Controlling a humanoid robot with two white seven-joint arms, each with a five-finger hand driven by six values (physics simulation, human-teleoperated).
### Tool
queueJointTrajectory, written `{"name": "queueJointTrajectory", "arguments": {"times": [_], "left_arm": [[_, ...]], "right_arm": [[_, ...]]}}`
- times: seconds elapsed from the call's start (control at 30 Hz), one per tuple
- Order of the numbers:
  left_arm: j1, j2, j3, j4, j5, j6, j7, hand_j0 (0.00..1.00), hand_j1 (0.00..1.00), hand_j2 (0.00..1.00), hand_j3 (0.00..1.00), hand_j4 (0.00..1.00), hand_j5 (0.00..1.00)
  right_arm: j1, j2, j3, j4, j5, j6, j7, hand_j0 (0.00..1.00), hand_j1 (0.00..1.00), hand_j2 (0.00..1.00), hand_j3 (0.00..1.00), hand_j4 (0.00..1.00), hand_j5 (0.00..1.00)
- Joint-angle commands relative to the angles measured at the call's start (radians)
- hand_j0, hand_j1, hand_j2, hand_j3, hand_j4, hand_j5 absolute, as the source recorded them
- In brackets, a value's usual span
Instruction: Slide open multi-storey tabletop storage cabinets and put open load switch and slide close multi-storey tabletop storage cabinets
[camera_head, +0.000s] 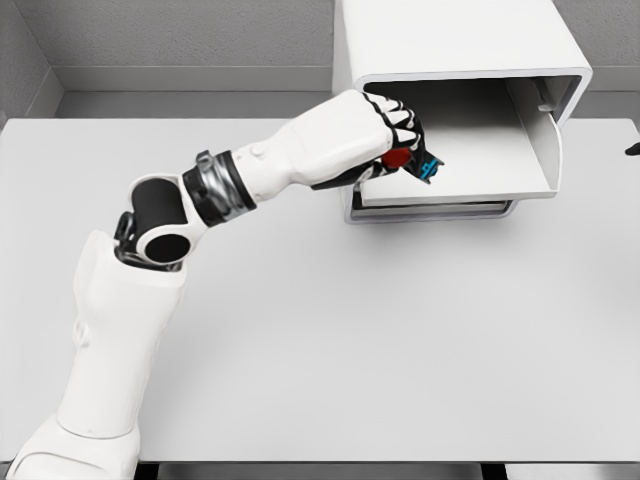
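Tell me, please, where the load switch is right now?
In the head view, the load switch is right of centre near the top, gripped in the left hand over the cabinet's open drawer.

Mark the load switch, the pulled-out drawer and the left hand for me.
load switch (412, 160), head view, red and blue body showing below the fingers
drawer (480, 165), head view, bare floor of the tray
left hand (385, 125), head view, back of the hand

White arm (120, 330), black joints, silver wrist ring (222, 187)
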Motion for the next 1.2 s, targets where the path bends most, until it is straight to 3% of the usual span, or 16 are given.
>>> {"name": "queueJointTrajectory", "arguments": {"times": [0.0, 0.2, 0.33, 0.67, 1.17], "left_arm": [[-0.002, 0.0, -0.019, 0.004, 0.0, 0.003, 0.001, 0.38, 0.38, 0.38, 0.38, 0.38, 0.38], [-0.064, 0.0, -0.07, 0.068, 0.0, 0.003, 0.001, 0.38, 0.38, 0.38, 0.38, 0.38, 0.38], [-0.092, 0.0, -0.105, 0.084, 0.0, 0.003, 0.001, 0.38, 0.38, 0.38, 0.38, 0.38, 0.38], [-0.166, 0.0, -0.127, 0.154, -0.012, 0.003, 0.001, 0.38, 0.38, 0.38, 0.38, 0.38, 0.38], [-0.178, 0.0, -0.179, 0.146, -0.117, 0.003, 0.001, 0.37, 0.37, 0.37, 0.37, 0.37, 0.37]], "right_arm": [[0.002, 0.0, -0.001, 0.0, -0.007, 0.001, -0.001, 0.68, 0.68, 0.68, 0.68, 0.68, 0.68], [0.031, 0.003, 0.005, -0.042, 0.007, 0.001, -0.001, 0.69, 0.69, 0.69, 0.69, 0.69, 0.69], [0.054, 0.039, 0.007, -0.063, 0.05, 0.001, -0.001, 0.69, 0.69, 0.69, 0.69, 0.69, 0.69], [0.109, 0.067, 0.007, -0.074, 0.079, 0.001, -0.001, 0.7, 0.7, 0.7, 0.7, 0.7, 0.7], [0.138, 0.067, 0.005, -0.077, 0.077, 0.001, -0.001, 0.71, 0.71, 0.71, 0.71, 0.71, 0.71]]}}
